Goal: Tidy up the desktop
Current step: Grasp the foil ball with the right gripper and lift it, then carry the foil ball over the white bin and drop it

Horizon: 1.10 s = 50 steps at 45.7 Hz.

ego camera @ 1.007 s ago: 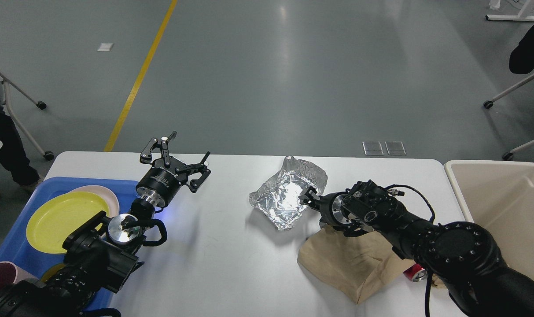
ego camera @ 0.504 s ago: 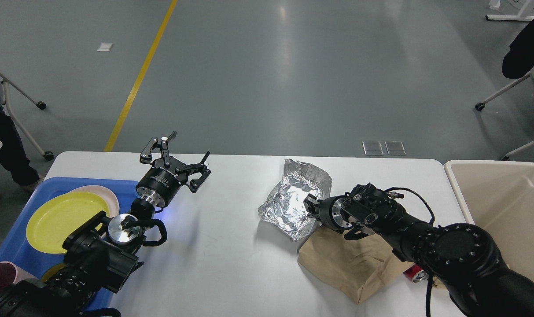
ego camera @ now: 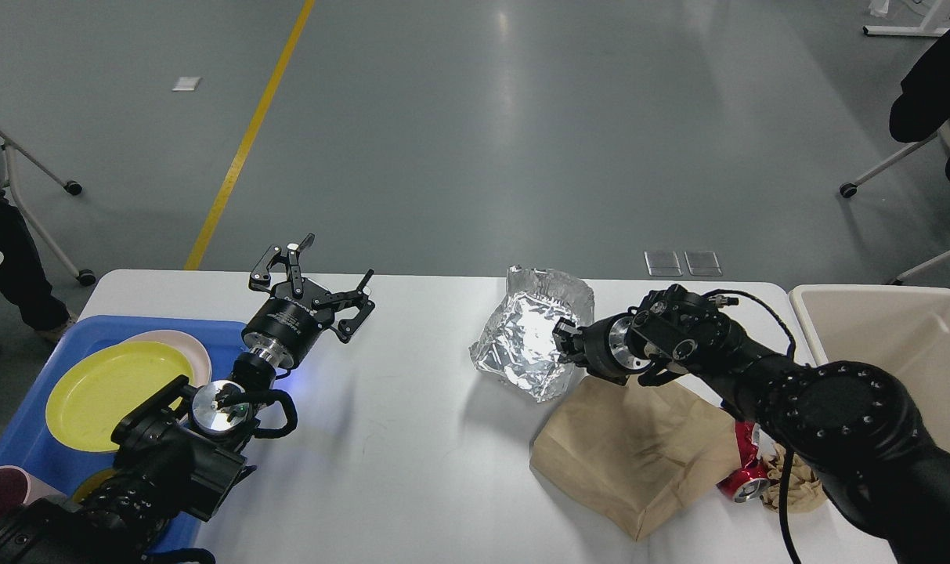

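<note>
Above the desktop [ego camera: 412, 470], right gripper [ego camera: 562, 338] pinches foil [ego camera: 525, 348]; left gripper [ego camera: 312, 280] spread

A single camera sits at the robot's head height, looking forward and steeply down. The large white rectangular counter with rounded corners [ego camera: 412, 470] fills the lower half, close enough that its near edge and both arms' thick upper links run out of the bottom of the frame. The left arm enters from the lower left, the right arm from the lower right. Beyond the counter's far edge the view takes in grey polished floor [ego camera: 475, 141] crossed by a yellow painted line [ego camera: 247, 141].
</note>
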Motion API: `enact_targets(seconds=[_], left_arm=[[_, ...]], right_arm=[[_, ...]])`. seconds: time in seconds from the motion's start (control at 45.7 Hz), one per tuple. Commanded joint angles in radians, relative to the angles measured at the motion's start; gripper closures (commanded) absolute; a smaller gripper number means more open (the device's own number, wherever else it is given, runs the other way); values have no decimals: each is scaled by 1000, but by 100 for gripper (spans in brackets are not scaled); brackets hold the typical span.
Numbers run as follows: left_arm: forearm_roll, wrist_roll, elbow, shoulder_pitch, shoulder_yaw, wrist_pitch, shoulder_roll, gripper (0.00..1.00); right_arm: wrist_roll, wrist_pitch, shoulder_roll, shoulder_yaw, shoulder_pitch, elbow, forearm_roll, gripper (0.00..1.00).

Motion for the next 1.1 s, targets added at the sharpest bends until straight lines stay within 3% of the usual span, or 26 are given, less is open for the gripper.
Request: enact_targets(seconds=[0.0,0.219,0.569,0.898,1.073], left_arm=[[-1,0,0,0,0,0,0,3],[-1,0,0,0,0,0,0,3],[0,0,0,0,0,0,0,3],[-1,0,0,0,0,0,0,3],[0,0,0,0,0,0,0,3]], right_arm=[[-2,8,-42,-5,45,7,-2,100],[-1,63,-217,-129,186,236,-4,100],[2,336,-380,-270,396,500,-4,100],[8,506,-515,-367,623,618,-4,100],[8,507,-565,-532,758,609,1,100]])
